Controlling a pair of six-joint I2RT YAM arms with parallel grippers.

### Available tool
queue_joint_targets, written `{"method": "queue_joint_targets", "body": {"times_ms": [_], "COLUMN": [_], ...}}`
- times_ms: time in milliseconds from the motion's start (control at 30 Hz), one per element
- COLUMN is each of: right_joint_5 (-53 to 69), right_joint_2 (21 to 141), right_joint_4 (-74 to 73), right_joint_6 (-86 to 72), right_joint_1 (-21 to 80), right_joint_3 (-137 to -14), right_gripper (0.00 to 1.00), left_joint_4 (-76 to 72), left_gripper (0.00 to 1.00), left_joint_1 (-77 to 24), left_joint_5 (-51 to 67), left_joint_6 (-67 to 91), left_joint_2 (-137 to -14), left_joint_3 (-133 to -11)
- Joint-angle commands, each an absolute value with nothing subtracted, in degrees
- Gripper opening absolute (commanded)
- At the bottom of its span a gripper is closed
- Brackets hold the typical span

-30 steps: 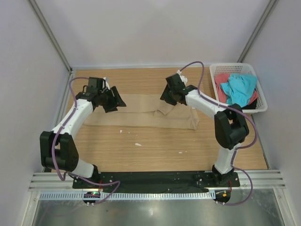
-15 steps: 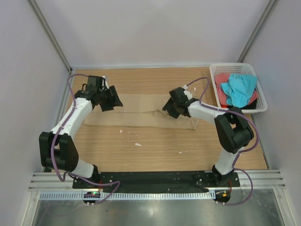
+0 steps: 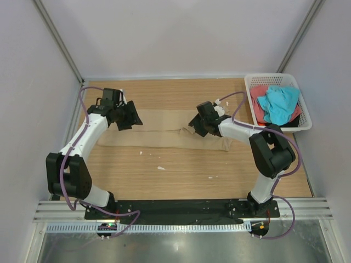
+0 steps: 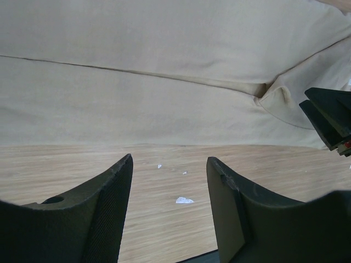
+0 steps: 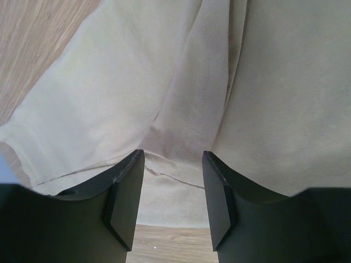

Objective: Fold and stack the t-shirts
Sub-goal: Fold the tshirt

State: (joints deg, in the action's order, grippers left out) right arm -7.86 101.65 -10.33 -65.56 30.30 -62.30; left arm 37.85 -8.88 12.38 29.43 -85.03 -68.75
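Note:
A tan-beige t-shirt point(image 3: 164, 131) lies folded into a long strip across the wooden table; it also shows in the left wrist view point(image 4: 142, 82) and the right wrist view point(image 5: 109, 93). My left gripper point(image 3: 130, 116) is open and empty over the strip's left end; in its wrist view the fingers point(image 4: 170, 213) frame bare wood. My right gripper point(image 3: 196, 124) is open and empty low over the strip's right part, its jaws point(image 5: 173, 192) straddling a sleeve fold. A turquoise t-shirt point(image 3: 278, 104) and a coral-red one point(image 3: 256, 94) lie in the basket.
The white lattice basket point(image 3: 305, 112) stands at the back right corner. Small white scraps point(image 3: 160, 167) lie on the wood in front of the shirt. Grey walls close in the table on three sides.
My right gripper has come down and forward from the back, dropping the cloth it was lifting onto the strip. The left gripper has barely moved.

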Motion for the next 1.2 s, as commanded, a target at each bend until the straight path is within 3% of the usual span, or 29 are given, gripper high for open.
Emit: {"method": "queue_joint_targets", "body": {"times_ms": [0, 967, 1100, 1167], "right_joint_5": [-10.7, -14.0, -14.6, -14.9], "right_joint_2": [101.9, 104.6, 104.3, 104.2], "right_joint_4": [-9.3, -10.2, -9.1, -8.2], "right_joint_6": [-67.5, -69.1, -68.7, -68.4], "right_joint_1": [31.1, 32.1, 32.1, 32.1], "right_joint_3": [-62.6, -64.2, -64.2, -64.1], "right_gripper": [0.52, 0.47, 0.36, 0.24], "left_joint_4": [38.1, 38.5, 38.6, 38.6], "left_gripper": [0.57, 0.57, 0.56, 0.56], "left_joint_1": [-8.7, -8.6, -8.5, -8.5], "left_joint_5": [11.5, 10.3, 10.2, 10.1], "left_joint_6": [28.4, 28.5, 28.4, 28.4], "left_joint_2": [-84.7, -84.8, -84.9, -84.8], "left_joint_3": [-70.0, -70.8, -70.8, -70.7]}}
